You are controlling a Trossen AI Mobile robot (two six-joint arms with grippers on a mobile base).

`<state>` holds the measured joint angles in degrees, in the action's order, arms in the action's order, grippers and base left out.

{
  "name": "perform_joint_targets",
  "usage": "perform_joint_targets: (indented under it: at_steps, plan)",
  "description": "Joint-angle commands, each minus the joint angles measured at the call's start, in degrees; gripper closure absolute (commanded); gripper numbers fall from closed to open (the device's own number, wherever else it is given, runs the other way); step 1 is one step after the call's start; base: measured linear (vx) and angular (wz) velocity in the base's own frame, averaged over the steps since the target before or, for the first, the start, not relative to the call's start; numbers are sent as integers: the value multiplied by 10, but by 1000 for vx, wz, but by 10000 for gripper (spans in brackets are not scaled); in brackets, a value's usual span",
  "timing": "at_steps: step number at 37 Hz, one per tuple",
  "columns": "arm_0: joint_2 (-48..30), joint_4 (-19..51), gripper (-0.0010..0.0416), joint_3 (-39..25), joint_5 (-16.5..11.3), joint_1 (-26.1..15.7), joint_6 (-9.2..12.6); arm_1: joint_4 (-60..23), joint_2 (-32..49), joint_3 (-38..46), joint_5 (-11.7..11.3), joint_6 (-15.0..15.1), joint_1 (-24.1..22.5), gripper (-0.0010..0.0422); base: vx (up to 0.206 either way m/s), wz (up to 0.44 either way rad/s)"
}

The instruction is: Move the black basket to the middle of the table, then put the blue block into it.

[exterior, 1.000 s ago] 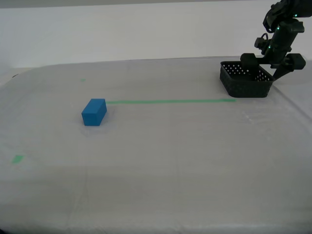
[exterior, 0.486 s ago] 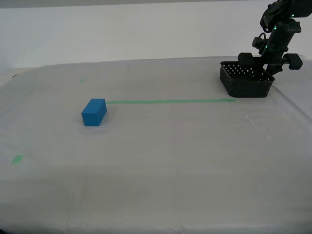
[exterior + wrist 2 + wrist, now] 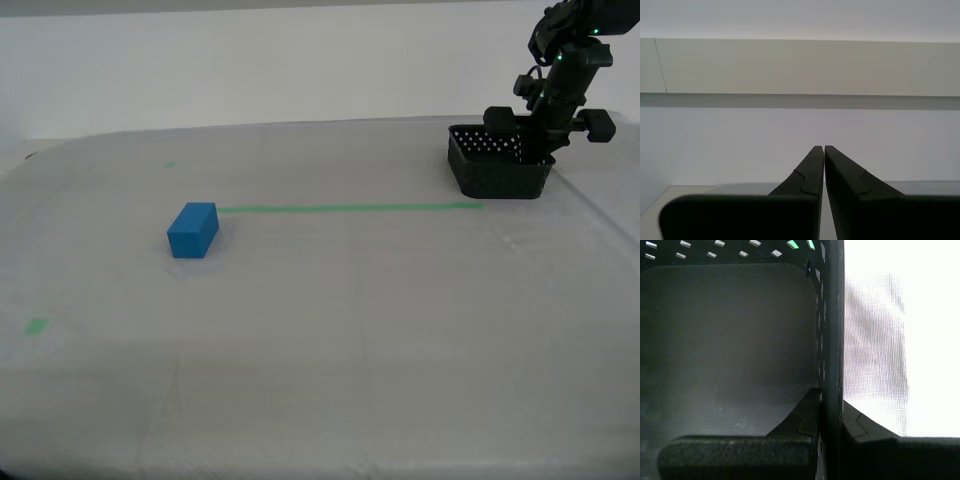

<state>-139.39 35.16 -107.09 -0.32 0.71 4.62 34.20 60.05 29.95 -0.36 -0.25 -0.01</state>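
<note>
On the desk (image 3: 330, 330), nearest you on the exterior view's left, you see the blue block (image 3: 192, 230) lying alone at the end of the green tape line (image 3: 350, 208). Follow that line to the exterior view's far right and you reach the black basket (image 3: 498, 170). Your first gripper (image 3: 829, 412) has its fingers closed on one basket wall (image 3: 832, 330), one finger inside, one outside. Your second gripper (image 3: 824, 152) faces a pale wall, fingers pressed together, holding nothing.
</note>
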Motion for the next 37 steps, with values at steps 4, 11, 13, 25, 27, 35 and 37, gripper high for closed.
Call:
perform_joint_targets:
  at_steps: [4,11,13,25,27,35,37]
  plan:
    - [3,3,407,0,4,-1,2,2,0,0,0,1,0,412,0,0]
    - [16,10,407,0,4,-5,2,2,0,0,0,1,0,412,0,0]
    - [24,15,407,0,4,-5,2,2,0,0,0,1,0,412,0,0]
    - [73,51,407,0,4,-6,15,2,0,0,0,1,0,412,0,0]
    - [82,58,407,0,4,-7,16,2,0,0,0,1,0,412,0,0]
    - [113,83,407,2,4,-12,29,2,0,0,0,1,0,412,0,0]
    - [119,83,407,4,4,-16,30,2,0,0,0,1,0,412,0,0]
